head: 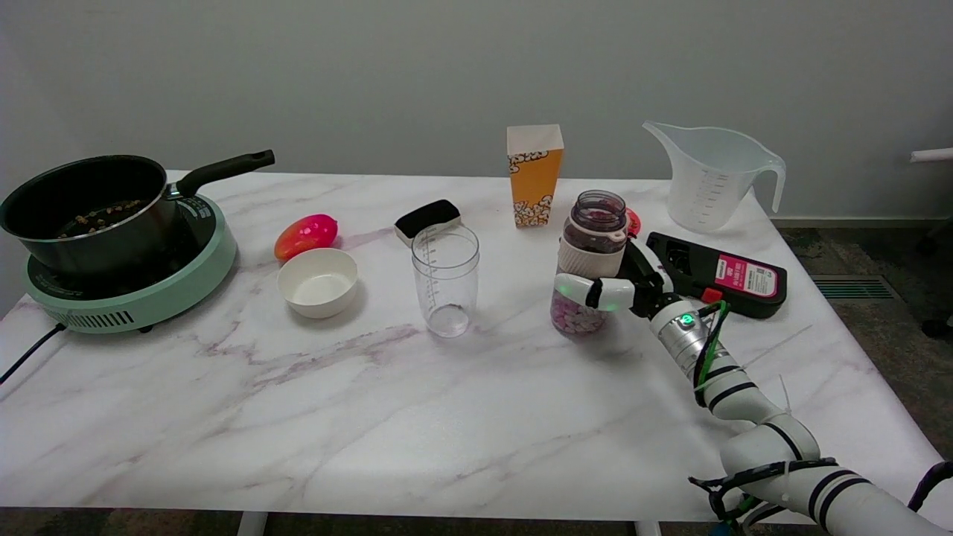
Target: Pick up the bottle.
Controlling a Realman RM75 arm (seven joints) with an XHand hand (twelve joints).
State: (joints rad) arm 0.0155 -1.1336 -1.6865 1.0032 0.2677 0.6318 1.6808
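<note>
Beside black device [718, 274], right hand [629, 286] fingers [577, 286] wrapped round upright bottle [590, 262]; popcorn box [534, 175] behind

Bare table [372, 417] lies open in front; the black device [718, 274] crowds the bottle's [592, 260] right side.

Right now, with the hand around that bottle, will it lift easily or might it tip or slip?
The bottle looks rigid and tall, with no lid on, so tilting it could spill the pieces inside. It seems less than half full, so probably not very heavy for its size. The right hand wraps it near the pale band, which may grip better than smooth clear wall.
</note>
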